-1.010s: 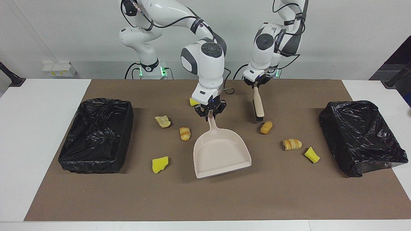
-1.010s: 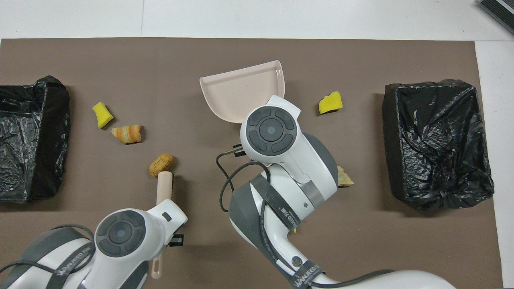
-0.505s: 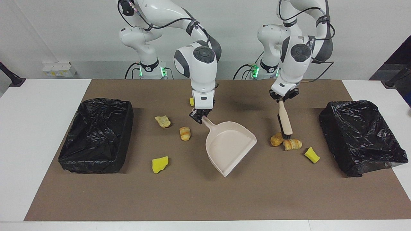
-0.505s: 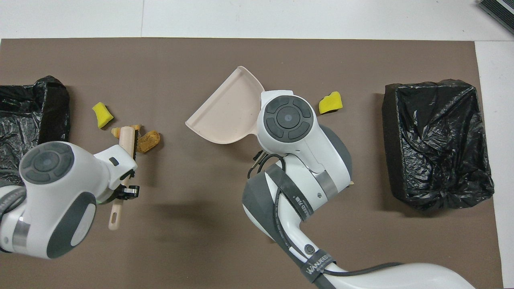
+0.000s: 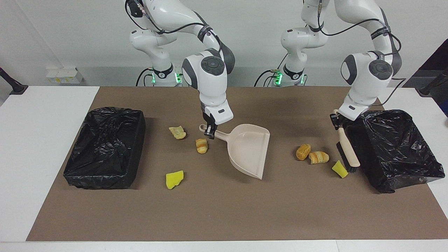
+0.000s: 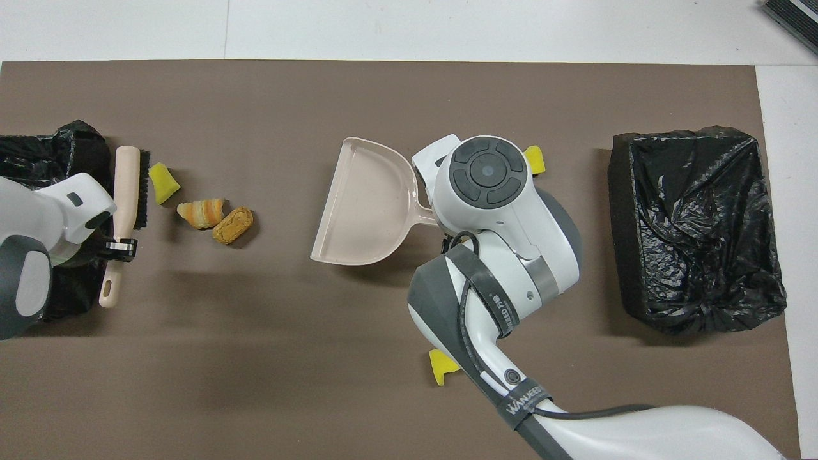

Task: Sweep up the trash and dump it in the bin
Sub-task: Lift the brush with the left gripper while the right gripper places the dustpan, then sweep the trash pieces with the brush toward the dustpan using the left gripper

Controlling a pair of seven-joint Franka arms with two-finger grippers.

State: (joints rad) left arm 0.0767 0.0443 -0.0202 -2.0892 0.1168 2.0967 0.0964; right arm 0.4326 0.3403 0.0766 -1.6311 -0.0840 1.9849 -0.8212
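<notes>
Right gripper [image 5: 210,132] clamped on the handle of the beige dustpan [image 5: 249,149], mid-mat, pan mouth turned toward the left arm's end of the table. Left gripper [image 5: 336,122] clamped on the handle of the beige brush [image 5: 347,149], just beside the black-lined bin at the left arm's end [image 5: 395,147], bristles down near the mat. Trash scattered over the brown mat [image 5: 224,213]: one yellow sponge chunk [image 5: 340,169] touching or just beside the brush bristles; a striped pastry piece [image 5: 318,157] and a brown bread roll [image 5: 302,151] touching each other, between that chunk and the dustpan. Toward the right arm's end: a small striped pastry [image 5: 201,145] just beside the dustpan handle, a pale torn pastry bit [image 5: 177,132] nearer to the robots, a second yellow chunk [image 5: 174,179] farther from the robots. Third yellow chunk [image 6: 441,368] seen only from overhead, close to the robots, partly under the right arm. Second black-lined bin at the right arm's end [image 5: 105,148], well apart from the dustpan. No trash on the dustpan; none visible in either bin.
</notes>
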